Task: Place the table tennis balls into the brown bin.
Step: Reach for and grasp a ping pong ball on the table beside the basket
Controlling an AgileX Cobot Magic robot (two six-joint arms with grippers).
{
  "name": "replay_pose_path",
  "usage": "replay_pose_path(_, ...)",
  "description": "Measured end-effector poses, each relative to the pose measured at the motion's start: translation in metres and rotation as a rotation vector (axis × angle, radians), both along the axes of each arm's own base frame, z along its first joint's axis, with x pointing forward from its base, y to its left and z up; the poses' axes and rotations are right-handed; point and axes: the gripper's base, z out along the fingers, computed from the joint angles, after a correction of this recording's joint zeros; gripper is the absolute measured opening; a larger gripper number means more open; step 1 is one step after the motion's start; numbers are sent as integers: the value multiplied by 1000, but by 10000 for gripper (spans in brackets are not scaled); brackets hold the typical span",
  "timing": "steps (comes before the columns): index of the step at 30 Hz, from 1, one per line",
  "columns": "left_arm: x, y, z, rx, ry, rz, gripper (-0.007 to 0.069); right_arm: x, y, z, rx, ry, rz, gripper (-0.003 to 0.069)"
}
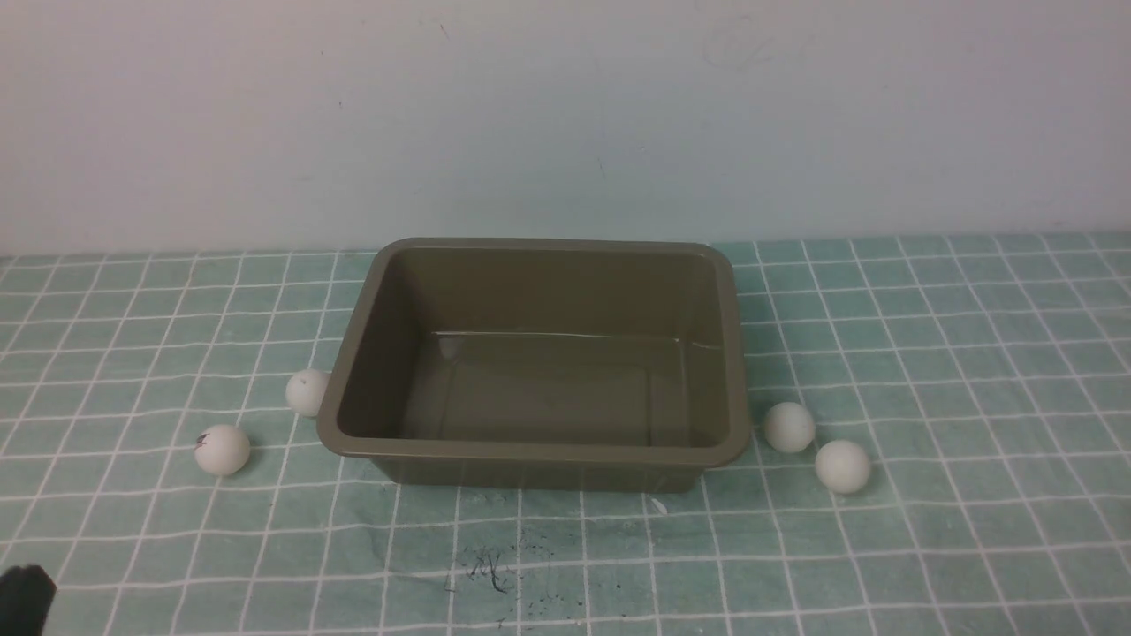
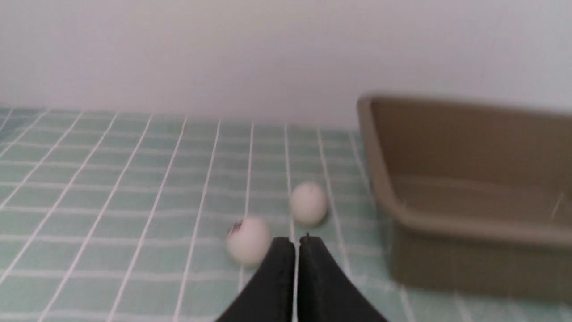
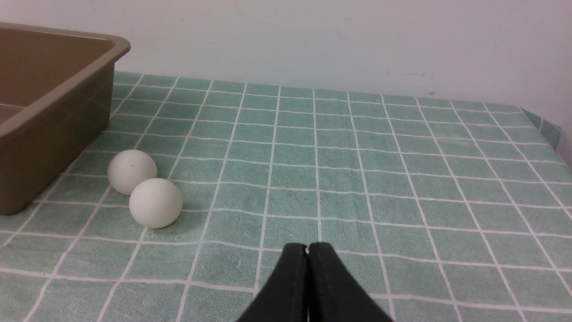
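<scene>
The olive-brown bin (image 1: 530, 452) stands empty in the middle of the table. To its left lie two white balls: one against the bin's side (image 1: 307, 392), one with a dark logo (image 1: 221, 450). Two plain balls lie to its right (image 1: 789, 427) (image 1: 842, 466). My left gripper (image 2: 297, 241) is shut and empty, just short of the logo ball (image 2: 248, 240) and the other ball (image 2: 308, 203), with the bin (image 2: 402, 214) beside them. Only a dark tip (image 1: 26, 601) of it shows in the front view. My right gripper (image 3: 307, 248) is shut and empty, short of its two balls (image 3: 155, 202) (image 3: 132, 171).
A green cloth with a white grid (image 1: 954, 353) covers the table, and a pale wall stands close behind the bin. Dark scuff marks (image 1: 486, 565) stain the cloth in front of the bin. The cloth's far right edge (image 3: 543, 125) shows in the right wrist view.
</scene>
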Motion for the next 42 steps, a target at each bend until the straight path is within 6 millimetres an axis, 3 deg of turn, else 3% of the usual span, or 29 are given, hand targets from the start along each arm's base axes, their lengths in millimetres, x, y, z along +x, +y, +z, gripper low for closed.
replay_pose_path(6,-4,9,28,-152,-309,78,-5,0,0,1,14,-18,1,-14)
replay_pose_path(9,-7,10,43,-260,-377,69,-5,2,4,13,313,-161,8,-14)
replay_pose_path(12,0,6,65,-248,-263,34,-5,2,3,26,647,-293,-3,-14)
replay_pose_path(14,12,1,82,-222,-101,4,-5,1,1,31,782,-356,-14,-14)
replay_pose_path(17,28,-4,95,-190,86,-25,-5,1,-2,35,834,-401,-22,-14)
replay_pose_path(18,46,-8,106,-155,288,-57,-5,0,-3,37,856,-425,-26,-14)
replay_pose_path(20,68,-12,115,-102,489,-95,-5,0,-4,38,868,-440,-28,-14)
replay_pose_path(21,69,-12,118,-94,478,-96,-5,0,-4,38,869,-440,-29,-14)
replay_pose_path(26,128,-17,111,58,856,-209,-5,0,10,48,806,-172,32,-14)
replay_pose_path(30,167,-18,93,133,1037,-273,-5,9,18,91,539,101,75,-14)
replay_pose_path(35,203,-14,70,188,1140,-272,-4,39,24,128,289,410,143,-14)
replay_pose_path(38,215,-12,60,225,1150,-255,16,51,27,134,234,470,184,-14)
replay_pose_path(42,238,-4,42,281,1107,-170,117,65,33,135,252,512,250,-14)
